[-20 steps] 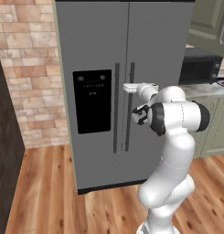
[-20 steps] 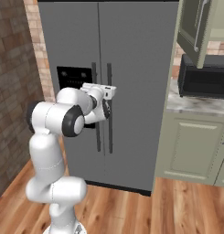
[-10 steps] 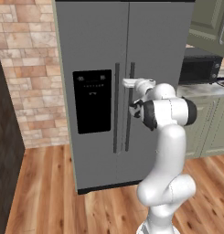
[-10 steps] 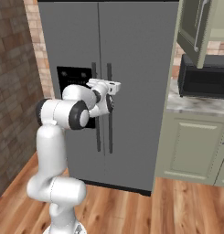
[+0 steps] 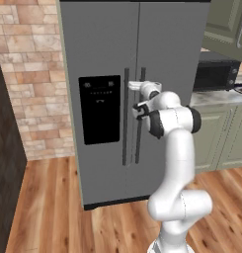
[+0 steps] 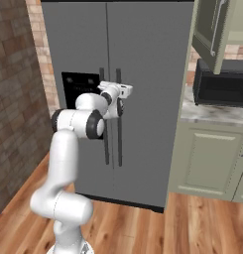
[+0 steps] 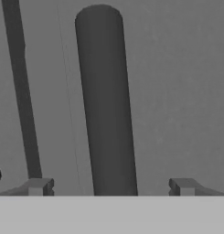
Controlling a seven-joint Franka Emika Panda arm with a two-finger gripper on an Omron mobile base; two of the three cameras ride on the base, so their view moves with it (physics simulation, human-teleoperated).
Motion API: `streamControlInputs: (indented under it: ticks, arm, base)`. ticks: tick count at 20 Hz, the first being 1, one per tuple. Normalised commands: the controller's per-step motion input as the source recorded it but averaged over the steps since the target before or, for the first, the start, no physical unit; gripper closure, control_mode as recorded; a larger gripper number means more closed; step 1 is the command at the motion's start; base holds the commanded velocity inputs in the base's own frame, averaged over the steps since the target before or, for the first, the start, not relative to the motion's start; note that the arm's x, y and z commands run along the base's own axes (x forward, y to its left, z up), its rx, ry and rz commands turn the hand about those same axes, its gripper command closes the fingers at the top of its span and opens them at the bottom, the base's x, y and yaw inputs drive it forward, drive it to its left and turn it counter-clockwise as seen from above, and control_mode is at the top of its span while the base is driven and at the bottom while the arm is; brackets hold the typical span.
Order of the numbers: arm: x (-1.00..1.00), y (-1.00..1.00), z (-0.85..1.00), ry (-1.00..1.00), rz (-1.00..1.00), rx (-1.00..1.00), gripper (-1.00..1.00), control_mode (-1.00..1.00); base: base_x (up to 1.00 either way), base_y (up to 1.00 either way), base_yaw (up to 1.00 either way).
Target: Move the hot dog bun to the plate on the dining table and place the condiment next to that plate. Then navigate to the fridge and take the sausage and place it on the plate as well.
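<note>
Right up close, the gripper stands with its jaws spread wide and holds nothing, its 2 grey fingertips set well apart on either side of a thick dark vertical bar, the right door handle of the fridge. That handle runs up between the fingertips without touching either one, roughly centred in the gap. From the left base view the white arm rises from the wooden floor and bends forward at chest height, putting the gripper at the upper part of the 2 tall handles where the doors meet; from the right base view the gripper sits at the same spot, level with the top of the black dispenser panel. Both fridge doors are shut, so nothing of the inside can be seen. Beyond the hand, a thin dark seam between the doors runs down the grey front just beside the handle. Further off, a brick wall flanks the fridge on 1 side, and on the other a black microwave sits on a marble counter above pale green cabinets.
</note>
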Motion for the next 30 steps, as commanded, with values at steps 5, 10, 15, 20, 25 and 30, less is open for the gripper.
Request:
streamControlInputs:
  ticks: [5,10,15,20,25,30]
  arm:
    - [0.6,0.0,-0.08,0.0,0.0,0.0,-1.0,-1.0]
    - [0.67,0.0,-0.07,0.0,0.0,0.01,-1.0,-1.0]
    - [0.32,0.03,-0.01,0.02,0.0,0.0,1.0,-1.0]
    - [-0.06,-0.02,0.0,-0.04,-0.01,0.0,1.0,-1.0]
    - [-0.63,-0.34,0.04,-0.1,-0.12,0.0,1.0,-1.0]
    - [-0.92,-0.62,0.28,-0.11,-0.22,0.0,1.0,-1.0]
  base:
    - [0.0,0.0,0.0]
    - [0.0,0.0,0.0]
    - [0.0,0.0,0.0]
    - [0.0,0.0,0.0]
    - [0.0,0.0,0.0]
    - [0.0,0.0,0.0]
